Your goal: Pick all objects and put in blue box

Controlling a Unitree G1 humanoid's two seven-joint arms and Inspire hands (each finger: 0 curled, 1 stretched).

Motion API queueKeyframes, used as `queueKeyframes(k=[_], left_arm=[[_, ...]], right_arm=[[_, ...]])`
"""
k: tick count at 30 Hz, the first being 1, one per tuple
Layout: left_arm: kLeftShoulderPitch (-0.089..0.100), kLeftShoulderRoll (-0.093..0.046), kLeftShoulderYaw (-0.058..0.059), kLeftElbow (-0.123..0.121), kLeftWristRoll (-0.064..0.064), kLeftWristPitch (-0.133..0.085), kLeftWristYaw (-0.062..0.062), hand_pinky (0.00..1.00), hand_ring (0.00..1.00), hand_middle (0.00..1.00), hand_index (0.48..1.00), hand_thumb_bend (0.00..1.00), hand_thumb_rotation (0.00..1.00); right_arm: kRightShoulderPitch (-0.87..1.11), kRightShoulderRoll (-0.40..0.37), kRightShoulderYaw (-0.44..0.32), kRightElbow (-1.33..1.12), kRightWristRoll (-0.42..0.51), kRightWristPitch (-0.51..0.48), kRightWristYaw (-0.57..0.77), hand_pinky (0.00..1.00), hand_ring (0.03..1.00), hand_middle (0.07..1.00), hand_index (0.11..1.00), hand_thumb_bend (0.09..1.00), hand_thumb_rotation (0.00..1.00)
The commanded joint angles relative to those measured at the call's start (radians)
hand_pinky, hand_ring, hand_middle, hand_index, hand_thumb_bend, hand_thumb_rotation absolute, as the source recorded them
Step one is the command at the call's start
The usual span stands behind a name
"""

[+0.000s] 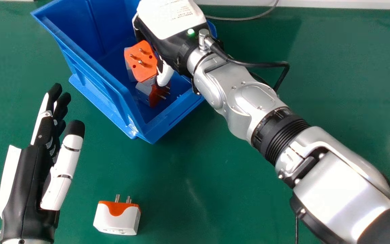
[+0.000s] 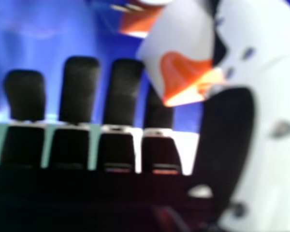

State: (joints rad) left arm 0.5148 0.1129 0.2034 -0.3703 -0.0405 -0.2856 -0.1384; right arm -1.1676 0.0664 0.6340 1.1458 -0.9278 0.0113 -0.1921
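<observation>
2 orange-and-white plug adapters are seen inside the blue box (image 1: 107, 81), over which the right hand (image 1: 168, 23) is positioned, with its thumb lowered inside the box. The upper adapter (image 1: 144, 64) is seen to the left of the right thumb, with its orange pronged face turned upward. The lower adapter (image 1: 145, 92) is found just on the robot's side of that thumb, partly overlapped by the upper adapter, with its prongs pointed to the right.

In the right hand view, the fingers are held extended and apart from the thumb; 1 adapter is shown close against the thumb, but whether it is touched or held cannot be told.

The left hand (image 1: 29, 189) is held open, with its fingers straight and directed away from the robot. To the right of the left hand, well apart from the right hand, 1 white adapter (image 1: 117, 222) with an orange top is set on the green table (image 1: 195, 189), its 2 prongs pointed away from the robot.
</observation>
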Motion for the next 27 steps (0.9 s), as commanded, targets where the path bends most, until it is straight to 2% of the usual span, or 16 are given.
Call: queueKeyframes(k=[1, 3, 6, 17, 18, 22, 27], left_arm=[[0.016, -0.004, 0.001, -0.043, -0.004, 0.011, 0.008, 1.0, 0.99, 0.97, 0.973, 0.45, 0.9], [0.022, -0.003, 0.001, -0.055, 0.002, 0.026, 0.01, 1.0, 0.99, 0.97, 0.975, 0.44, 0.9], [0.026, -0.008, -0.001, -0.063, -0.002, 0.033, 0.014, 1.0, 0.99, 0.98, 0.981, 0.43, 0.9], [0.025, -0.01, 0.001, -0.063, 0.013, 0.039, 0.023, 1.0, 1.0, 0.98, 0.986, 0.4, 0.89], [0.025, -0.011, 0.0, -0.065, 0.012, 0.044, 0.025, 1.0, 1.0, 0.98, 0.986, 0.4, 0.89], [0.02, -0.009, -0.001, -0.061, 0.015, 0.038, 0.024, 1.0, 0.99, 0.98, 0.985, 0.4, 0.88], [0.018, -0.009, -0.002, -0.059, 0.018, 0.044, 0.027, 1.0, 0.99, 0.98, 0.983, 0.4, 0.88]], right_arm=[[-0.06, 0.015, 0.002, 0.006, 0.014, -0.002, -0.034, 0.27, 0.386, 0.511, 0.508, 0.513, 0.0], [-0.06, 0.018, 0.004, 0.016, 0.021, -0.001, -0.039, 0.27, 0.385, 0.506, 0.51, 0.513, 0.0], [-0.057, 0.018, 0.007, 0.024, 0.029, -0.003, -0.052, 0.26, 0.382, 0.496, 0.513, 0.514, 0.0], [-0.04, 0.014, 0.021, 0.036, 0.024, 0.011, -0.108, 0.26, 0.388, 0.507, 0.508, 0.513, 0.0], [-0.038, 0.014, 0.029, 0.039, 0.017, 0.017, -0.122, 0.26, 0.388, 0.507, 0.508, 0.513, 0.0], [-0.033, 0.01, 0.047, 0.049, 0.012, 0.02, -0.164, 0.28, 0.411, 0.531, 0.503, 0.505, 0.0], [-0.026, 0.011, 0.032, 0.055, 0.044, 0.017, -0.177, 0.29, 0.43, 0.551, 0.5, 0.498, 0.0]])
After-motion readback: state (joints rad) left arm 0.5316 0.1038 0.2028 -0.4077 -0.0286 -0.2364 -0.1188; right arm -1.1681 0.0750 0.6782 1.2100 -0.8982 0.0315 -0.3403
